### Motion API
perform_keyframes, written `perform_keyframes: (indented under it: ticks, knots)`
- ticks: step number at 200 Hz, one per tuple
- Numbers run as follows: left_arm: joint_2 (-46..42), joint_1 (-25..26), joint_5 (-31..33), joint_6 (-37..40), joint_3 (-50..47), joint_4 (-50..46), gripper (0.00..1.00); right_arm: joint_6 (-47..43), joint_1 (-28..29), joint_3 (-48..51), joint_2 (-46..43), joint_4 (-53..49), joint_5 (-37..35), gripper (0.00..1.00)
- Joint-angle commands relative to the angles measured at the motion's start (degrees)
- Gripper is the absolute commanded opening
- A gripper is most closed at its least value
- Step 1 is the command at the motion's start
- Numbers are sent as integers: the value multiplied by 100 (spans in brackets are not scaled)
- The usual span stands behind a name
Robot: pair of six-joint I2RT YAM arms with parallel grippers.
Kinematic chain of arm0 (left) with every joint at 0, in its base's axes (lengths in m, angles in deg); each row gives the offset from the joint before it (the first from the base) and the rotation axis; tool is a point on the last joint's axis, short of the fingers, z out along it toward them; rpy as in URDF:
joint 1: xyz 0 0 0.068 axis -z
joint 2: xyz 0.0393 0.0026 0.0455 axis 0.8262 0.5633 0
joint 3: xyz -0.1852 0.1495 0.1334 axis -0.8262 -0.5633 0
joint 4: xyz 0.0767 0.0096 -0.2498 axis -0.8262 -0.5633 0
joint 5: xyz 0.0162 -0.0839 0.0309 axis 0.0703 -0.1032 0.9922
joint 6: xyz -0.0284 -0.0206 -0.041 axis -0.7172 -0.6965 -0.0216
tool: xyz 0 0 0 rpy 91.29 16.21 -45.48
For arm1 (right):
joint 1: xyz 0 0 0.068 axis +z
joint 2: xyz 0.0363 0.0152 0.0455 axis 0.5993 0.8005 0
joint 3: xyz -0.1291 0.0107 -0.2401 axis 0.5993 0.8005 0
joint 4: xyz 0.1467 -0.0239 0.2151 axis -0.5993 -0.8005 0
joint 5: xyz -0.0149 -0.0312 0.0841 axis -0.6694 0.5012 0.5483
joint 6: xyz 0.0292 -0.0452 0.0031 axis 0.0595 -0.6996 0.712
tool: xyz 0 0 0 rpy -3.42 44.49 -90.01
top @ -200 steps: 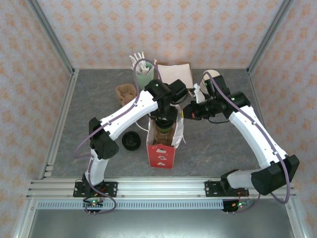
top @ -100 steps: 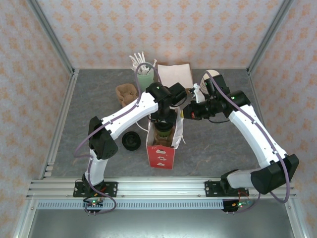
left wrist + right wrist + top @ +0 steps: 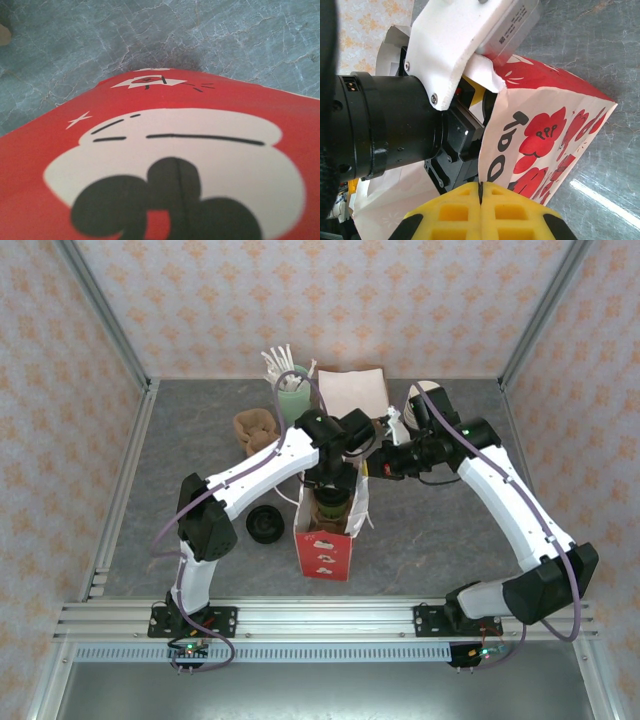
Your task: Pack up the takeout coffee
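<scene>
Found a red-and-white printed paper bag (image 3: 325, 552) standing upright, mouth open, in the middle of a grey stone-patterned table (image 3: 450, 530). Spotted the dark olive-green paper cup (image 3: 329, 510) down inside that bag, upright and below the rim, toward the far side of the opening. Could not make out its top clearly.

Saw the left gripper (image 3: 334, 480) reaching down into the bag's mouth from the far side, directly above the cup and very close to it. Could not tell whether its fingers were spread, together or gripping the cup, as the wrist hid them from above. Through the left wrist camera, got a close look at the bag's red outer wall (image 3: 175, 150) with white and black print, and grey table beyond.

Saw the right gripper (image 3: 372, 466) at the bag's far right rim, just beside the left wrist. Through the right wrist camera, found its yellow pads (image 3: 455, 214) pressed together, with the bag's printed edge (image 3: 545, 130) running into the seam between them, so clamped on the rim.

Noted a round black plastic lid (image 3: 265, 524) flat on the table left of the bag, apart from it, and a mint-green cup of white stirrers (image 3: 291, 395) near the back wall.
</scene>
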Motion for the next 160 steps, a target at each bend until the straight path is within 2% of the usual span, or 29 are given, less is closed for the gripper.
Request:
perform_keyframes:
  ticks: [1,160]
  knots:
    - [-259,16,32,138,-164,231,63,-115,35,-102,107,-157,-61,2]
    - [-221,266,-52,368,-915,670,63,-92,-16,-23,-14,-49,-96,2]
